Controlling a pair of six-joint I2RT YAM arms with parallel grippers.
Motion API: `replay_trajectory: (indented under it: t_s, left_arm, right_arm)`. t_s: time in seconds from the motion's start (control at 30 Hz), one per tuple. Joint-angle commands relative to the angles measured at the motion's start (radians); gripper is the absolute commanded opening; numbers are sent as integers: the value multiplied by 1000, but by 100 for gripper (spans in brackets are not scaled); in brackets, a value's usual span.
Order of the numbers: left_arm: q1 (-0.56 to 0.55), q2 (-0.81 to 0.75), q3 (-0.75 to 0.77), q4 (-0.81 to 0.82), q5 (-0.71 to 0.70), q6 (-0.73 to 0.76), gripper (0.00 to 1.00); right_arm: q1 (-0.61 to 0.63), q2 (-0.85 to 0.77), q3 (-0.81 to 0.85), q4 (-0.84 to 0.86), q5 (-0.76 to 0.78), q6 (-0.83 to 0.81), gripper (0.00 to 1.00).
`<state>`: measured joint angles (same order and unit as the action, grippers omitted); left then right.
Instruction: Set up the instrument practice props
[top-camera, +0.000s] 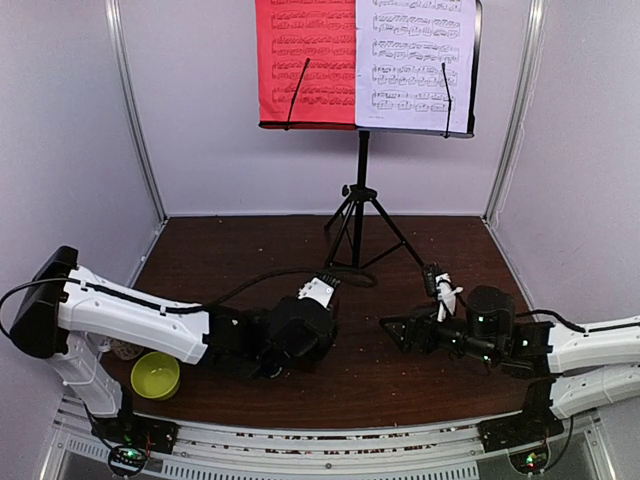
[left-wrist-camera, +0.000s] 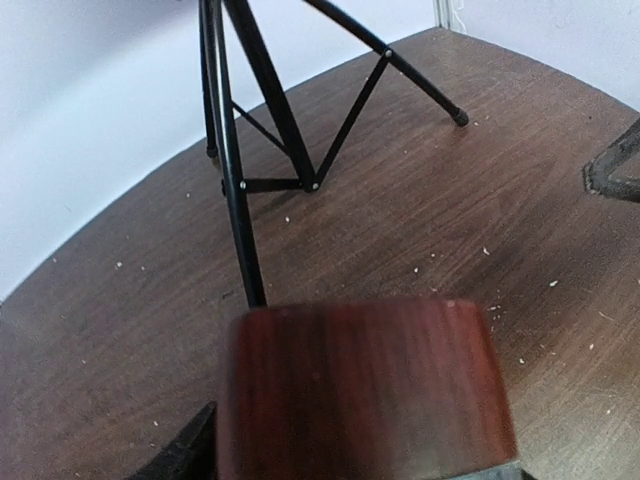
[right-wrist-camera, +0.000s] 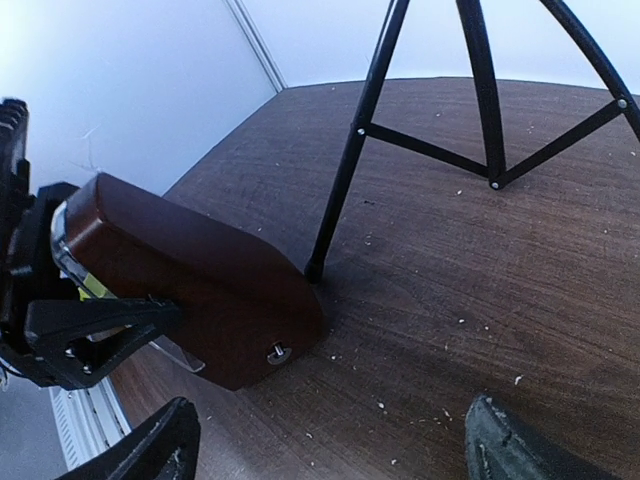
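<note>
- Stand (top-camera: 362, 190): upright at the back of the table (top-camera: 230, 250), tripod legs spread on the wood.
- Red sheet (top-camera: 305, 60): on the left half of the stand's desk, under a thin black retaining arm.
- White sheet (top-camera: 412, 65): on the right half, edge to edge with the red sheet, held the same way.
- Metronome (right-wrist-camera: 190, 280): in front of the stand near the middle of the table, between the two arms. It is tipped well over, not upright. Its broad base end faces the tripod and sits just beside the foot of one leg. Whether the base touches the wood cannot be told.
- Left gripper (left-wrist-camera: 355, 460): clamped on the narrow end of the metronome. In the right wrist view, one black finger (right-wrist-camera: 110, 318) lies across the wood face. In the left wrist view, the dark wood fills the space between the fingers.
- Right gripper (right-wrist-camera: 340, 455): fingers spread wide, holding nothing. It is well above the table to the right of the metronome, pointing at it, and clear of it.
- Left arm: reaches in from the left edge to the table centre.
- Right arm: comes in from the right edge.
- Bowl (top-camera: 155, 376): yellow-green, at the near left corner beside the left arm, well apart from the metronome.
- Table surface: dark wood, scattered with pale specks.
</note>
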<state>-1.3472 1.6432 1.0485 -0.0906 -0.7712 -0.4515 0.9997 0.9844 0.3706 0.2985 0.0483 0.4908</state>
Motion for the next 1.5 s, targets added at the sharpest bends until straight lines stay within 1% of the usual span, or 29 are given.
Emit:
replay_trajectory:
  t_s: [0.0, 0.13, 0.27, 0.37, 0.5, 0.8, 0.93, 1.07, 1.23, 1.47]
  left_arm:
    - [-27, -48, 132, -37, -135, 165, 24]
    - [-41, -74, 176, -103, -142, 175, 24]
    - [-56, -86, 235, -187, -154, 177, 23]
    - [-77, -90, 271, -213, -181, 239, 23]
    - [-96, -87, 341, -284, -199, 294, 22]
    - [-108, -90, 490, -448, -143, 237, 21]
    - [-111, -84, 552, -524, -129, 194, 20]
    - [-117, -65, 628, -601, -135, 159, 20]
    - [-123, -46, 686, -665, -149, 139, 19]
    - [-128, -44, 702, -670, -138, 124, 18]
  right_arm:
    - [45, 36, -26, 117, 29, -66, 91]
    - [92, 76, -45, 194, 89, -119, 87]
    - [136, 114, -69, 314, 162, -185, 81]
    - [178, 144, -75, 392, 206, -257, 76]
    - [233, 187, -51, 441, 255, -345, 68]
    - [356, 286, 16, 537, 439, -555, 56]
    - [388, 335, 64, 555, 512, -630, 49]
    - [410, 392, 120, 565, 565, -676, 45]
    - [432, 469, 194, 583, 636, -726, 41]
    - [444, 532, 257, 611, 705, -774, 40]
